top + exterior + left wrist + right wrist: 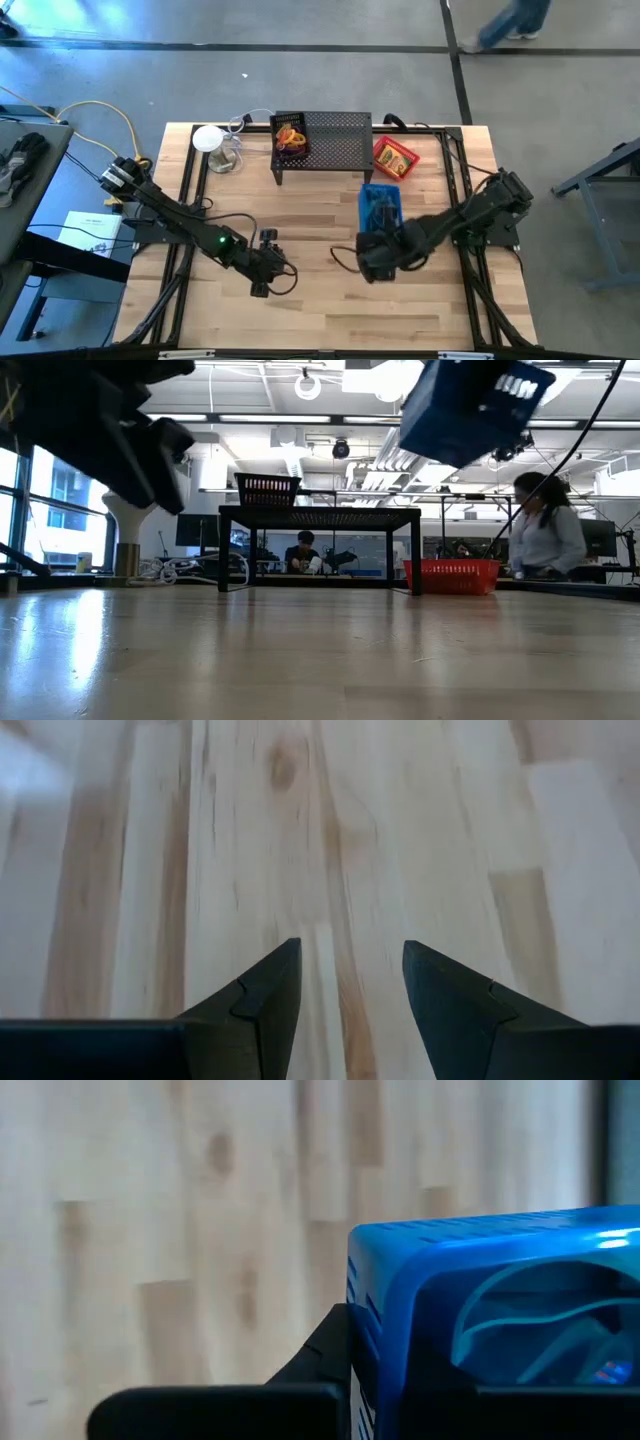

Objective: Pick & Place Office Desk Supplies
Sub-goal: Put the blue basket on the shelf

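Two arms share the table in the high view. The right gripper [375, 258] sits just right of centre, pinching the near end of the blue mesh tray [380, 207], which stretches up the frame toward the black perforated stand [322, 148]. The left gripper [268, 268] hangs left of centre over bare wood, holding nothing. A red mesh tray [395, 157] lies right of the stand, and a black mesh tray [290, 133] with orange and red bits rests on the stand's left end. The risk I judge here: the tray is gripped at one end only, so it may swing or tip.

Seen from the low view, the blue mesh tray [475, 407] is in the upper right, tilted and clear of the tabletop. Whatever lies inside could slide out on that slant, and a slip would drop the tray onto the wood. The red mesh tray [452, 575] and the stand [320, 518] lie behind; a low carry might clip them.

From the left wrist view, the left gripper [350, 995] is spread, with only planks beyond; it seems idle.

On the right wrist view, the blue mesh tray [480, 1310] fills the lower right, a dark finger pressed to its wall. Pale curved shapes show inside, too blurred to name. A hold on the wall alone could twist loose.
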Controlling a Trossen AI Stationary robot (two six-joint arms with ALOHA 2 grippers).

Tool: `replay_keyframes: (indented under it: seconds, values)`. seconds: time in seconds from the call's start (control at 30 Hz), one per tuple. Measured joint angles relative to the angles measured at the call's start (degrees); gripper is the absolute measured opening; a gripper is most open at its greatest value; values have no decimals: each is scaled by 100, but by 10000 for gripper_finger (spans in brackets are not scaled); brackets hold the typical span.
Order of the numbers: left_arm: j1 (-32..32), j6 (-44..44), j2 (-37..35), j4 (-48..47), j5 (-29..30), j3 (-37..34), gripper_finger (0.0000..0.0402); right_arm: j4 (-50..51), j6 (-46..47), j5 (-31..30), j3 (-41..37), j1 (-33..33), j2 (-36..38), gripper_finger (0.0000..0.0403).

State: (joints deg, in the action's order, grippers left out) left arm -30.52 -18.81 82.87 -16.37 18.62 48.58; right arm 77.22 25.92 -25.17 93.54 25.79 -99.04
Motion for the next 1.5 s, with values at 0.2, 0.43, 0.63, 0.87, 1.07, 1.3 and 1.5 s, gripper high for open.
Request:
replay_keyframes:
  seconds: [0.2, 0.43, 0.63, 0.87, 1.07, 1.3, 1.5]
  values:
    - [412, -619, -56, -54, -58, 69, 167, 265, -775, -335, 203, -724, 0, 3]
    - [784, -897, -544, -31, -678, 107, 167, 245, -1743, -238, 209, -1370, 0, 3]
    - [714, -1177, -1251, 111, -755, 107, 167, -53, -2870, -238, 209, -1791, 0, 3]
    - [520, -1093, -1832, 56, -462, 107, 167, -464, -3718, 430, 209, -2766, 2, 3]
    - [662, -786, -2556, 6, -271, 107, 167, -1165, -4275, 920, 209, -3463, 2, 3]
    - [976, -645, -3374, -277, 86, 107, 167, -1629, -4546, 1066, 218, -3973, -165, 3]
    - [1214, -640, -3741, -602, 448, 107, 167, -1222, -4466, 1059, 954, -4174, -855, 3]
